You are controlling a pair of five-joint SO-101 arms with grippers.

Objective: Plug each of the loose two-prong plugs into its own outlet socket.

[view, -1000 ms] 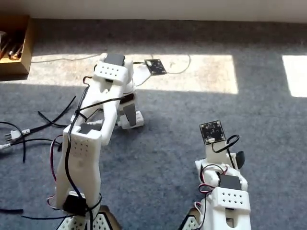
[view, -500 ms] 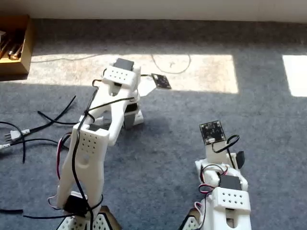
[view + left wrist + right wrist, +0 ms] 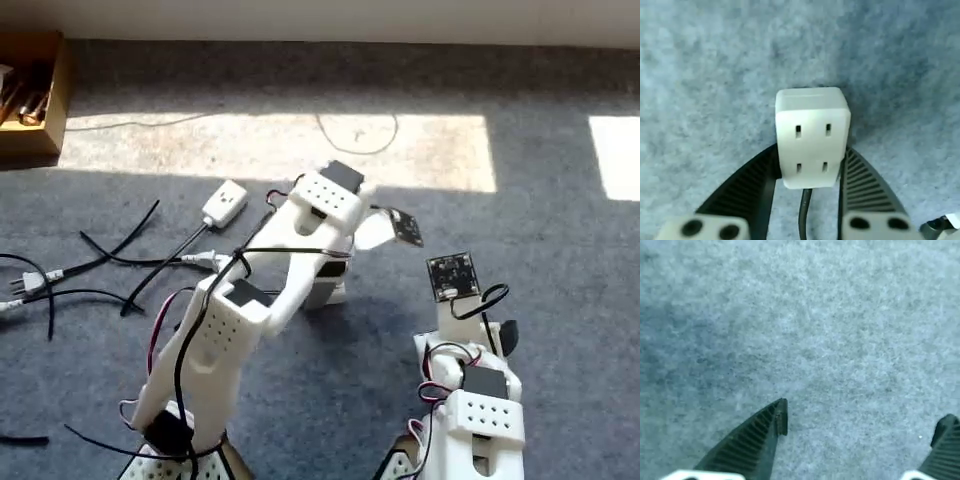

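High view: grey carpet (image 3: 560, 260) with bright sun patches along the top. The left arm (image 3: 250, 310) rises from the lower left and bends toward the centre of the frame. The right arm (image 3: 470, 400) sits folded at the lower right. A white outlet socket (image 3: 225, 203) lies on the carpet left of centre, its black cord (image 3: 165, 262) trailing down and left. A white two-prong plug (image 3: 28, 285) lies at the far left edge on another black lead. What looks like a second pale plug (image 3: 198, 261) lies just left of the left arm. A wooden box (image 3: 35, 100) sits in the upper left corner.

Left wrist view: the left gripper (image 3: 810, 162) is clamped on a second outlet block (image 3: 811, 135), white with two pairs of slots facing the camera. One black finger presses each side, and the block's dark cord runs back between them.

Right wrist view: the right gripper (image 3: 865, 417) hangs spread wide over bare carpet, grasping nothing.
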